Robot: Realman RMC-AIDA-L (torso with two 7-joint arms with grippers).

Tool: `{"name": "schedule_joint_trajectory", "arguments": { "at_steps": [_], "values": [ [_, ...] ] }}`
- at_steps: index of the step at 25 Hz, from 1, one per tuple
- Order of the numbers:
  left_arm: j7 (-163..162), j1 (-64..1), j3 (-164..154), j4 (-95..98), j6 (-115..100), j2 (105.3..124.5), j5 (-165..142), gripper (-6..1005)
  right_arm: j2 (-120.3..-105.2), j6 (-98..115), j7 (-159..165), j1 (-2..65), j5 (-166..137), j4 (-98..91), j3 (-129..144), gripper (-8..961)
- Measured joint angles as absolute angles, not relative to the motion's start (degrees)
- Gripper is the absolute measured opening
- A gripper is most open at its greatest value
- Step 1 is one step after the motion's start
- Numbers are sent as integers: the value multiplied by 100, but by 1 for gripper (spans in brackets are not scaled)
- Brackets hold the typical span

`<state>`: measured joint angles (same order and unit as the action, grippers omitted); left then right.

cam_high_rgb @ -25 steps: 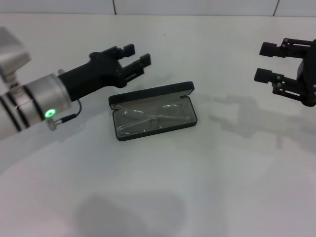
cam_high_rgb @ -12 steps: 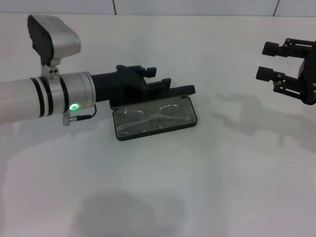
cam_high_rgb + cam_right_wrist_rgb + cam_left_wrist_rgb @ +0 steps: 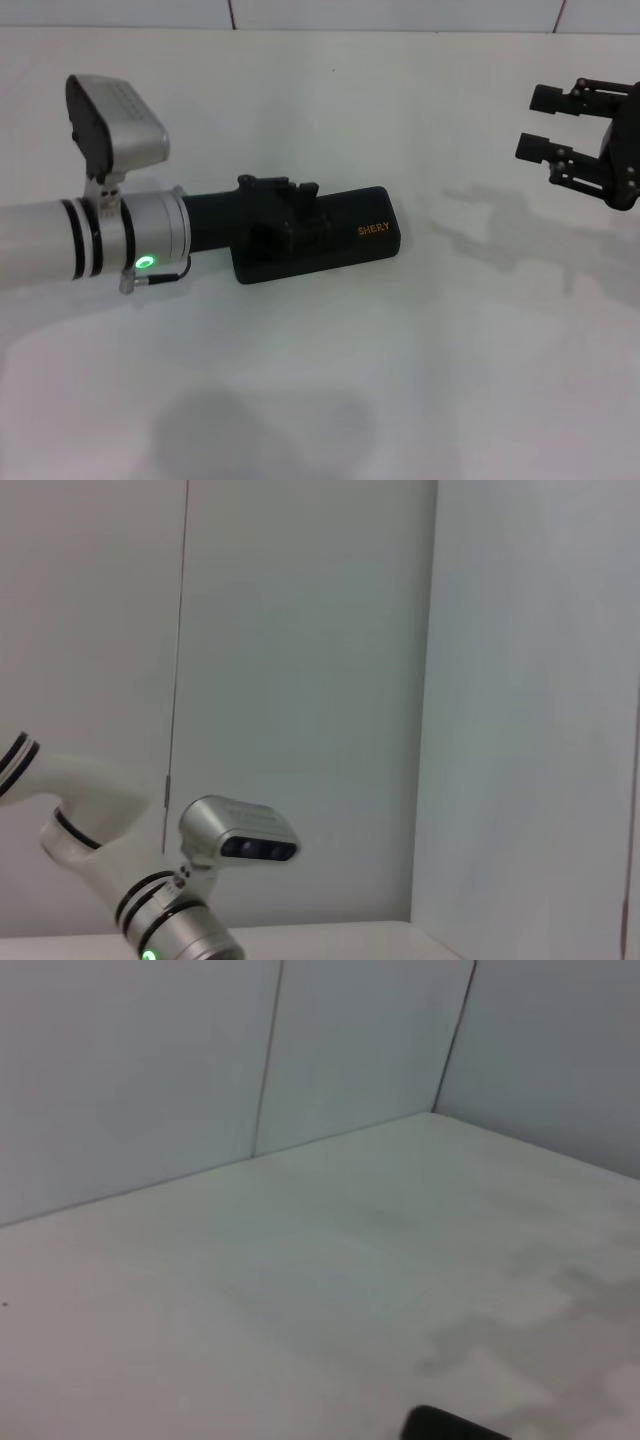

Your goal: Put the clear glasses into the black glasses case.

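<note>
While the black rectangular hard glasses case (image 3: pixel 330 240) lies closed, presumably hiding the clear glasses, the left gripper (image 3: pixel 290 205) rests upon its lid, grip unclear, and the right gripper (image 3: pixel 548 125) hangs well apart, fingers spread.

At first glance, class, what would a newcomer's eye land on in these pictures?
The black rectangular hard case lies shut mid-table, its orange SHERY lettering facing up. The left end effector rests on its lid, and the right end effector hangs open, far to the right.
</note>
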<state>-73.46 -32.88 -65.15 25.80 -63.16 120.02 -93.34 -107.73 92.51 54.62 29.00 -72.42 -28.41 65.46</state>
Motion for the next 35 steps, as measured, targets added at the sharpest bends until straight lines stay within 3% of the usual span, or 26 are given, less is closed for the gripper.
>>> {"name": "schedule_joint_trajectory", "arguments": {
  "at_steps": [11,20,23,26,31,35],
  "values": [
    [-5805,-2547,-6473,2677,-8838,11904,-7600,563,-10850,9338,5955,3075,-7501,-3081,6598,633],
    [-5726,-1863,-6470,3296,-9530,11795,-7608,575,-11162,9470,6103,3410,-8581,-3428,6602,653],
    [-5652,-1771,-6488,3308,-9669,11755,-7625,640,-11271,9611,6046,3465,-8823,-3455,6603,659],
    [-5364,-1674,-6498,3289,-9771,11742,-7682,705,-11354,9619,5943,3472,-8882,-3462,6602,874],
    [-5115,-1666,-6507,3301,-9911,11742,-7866,835,-11433,9642,5712,3437,-8886,-3464,6595,872],
    [-5120,-1728,-6511,3273,-9914,11743,-7947,834,-11498,9629,5507,3408,-8886,-3436,6603,871]
  ]
}}
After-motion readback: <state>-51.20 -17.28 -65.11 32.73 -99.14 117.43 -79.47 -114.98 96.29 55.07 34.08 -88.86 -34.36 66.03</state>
